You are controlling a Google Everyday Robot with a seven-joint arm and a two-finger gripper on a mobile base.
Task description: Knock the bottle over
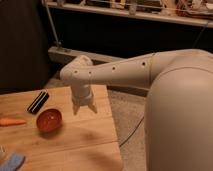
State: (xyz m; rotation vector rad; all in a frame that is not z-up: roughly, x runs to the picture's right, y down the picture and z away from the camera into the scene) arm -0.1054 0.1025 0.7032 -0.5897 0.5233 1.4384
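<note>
At the far left edge of the desk (95, 147) we see only a pale whitish sliver of the bottle (1, 150), cut off by the frame just above a bluish-grey object (13, 161), so we cannot tell whether it stands or lies. Moving right, we find an orange carrot (11, 121), a black flat bar (38, 102) and an orange-red bowl (49, 120). Just right of the bowl the gripper (84, 108) hangs over the desk, fingers (76, 108) pointing down, spread apart and holding nothing, well apart from the bottle
</note>
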